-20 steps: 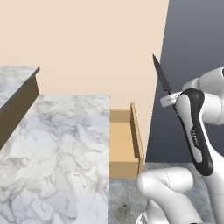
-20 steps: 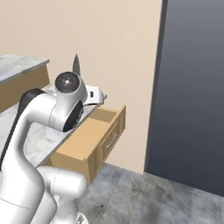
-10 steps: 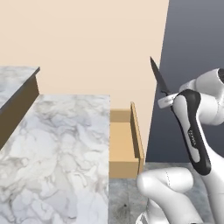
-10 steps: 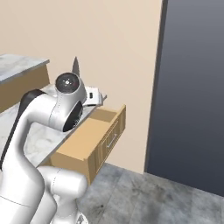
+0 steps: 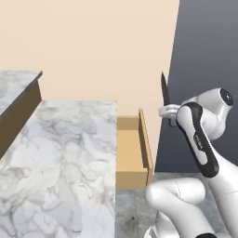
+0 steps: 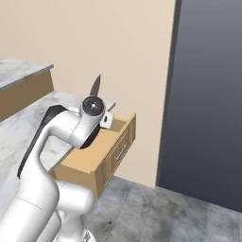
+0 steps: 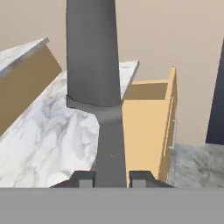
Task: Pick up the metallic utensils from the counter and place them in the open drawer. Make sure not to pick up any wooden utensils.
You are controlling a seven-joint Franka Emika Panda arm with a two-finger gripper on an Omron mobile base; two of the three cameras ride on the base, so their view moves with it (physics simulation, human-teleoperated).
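Note:
My gripper (image 7: 110, 177) is shut on the handle of the metallic knife (image 7: 94, 65), whose dark blade points up and away from the hand. In the left base view the knife (image 5: 164, 90) stands upright above the gripper (image 5: 168, 110), in the air just right of the open drawer (image 5: 145, 137). From the right side the blade (image 6: 96, 86) rises behind the wrist, over the drawer (image 6: 101, 156). The tan drawer (image 7: 148, 122) juts out at the end of the marble counter (image 5: 60, 148). No other utensils are in view.
A raised marble ledge with a brown side (image 5: 21, 109) stands at the counter's left. A dark grey tall panel (image 6: 208, 94) rises right of the drawer, against a beige wall. Grey floor (image 6: 156, 212) lies below.
The arm has carried the knife slightly lower and closer to the drawer. The grip on the handle is unchanged.

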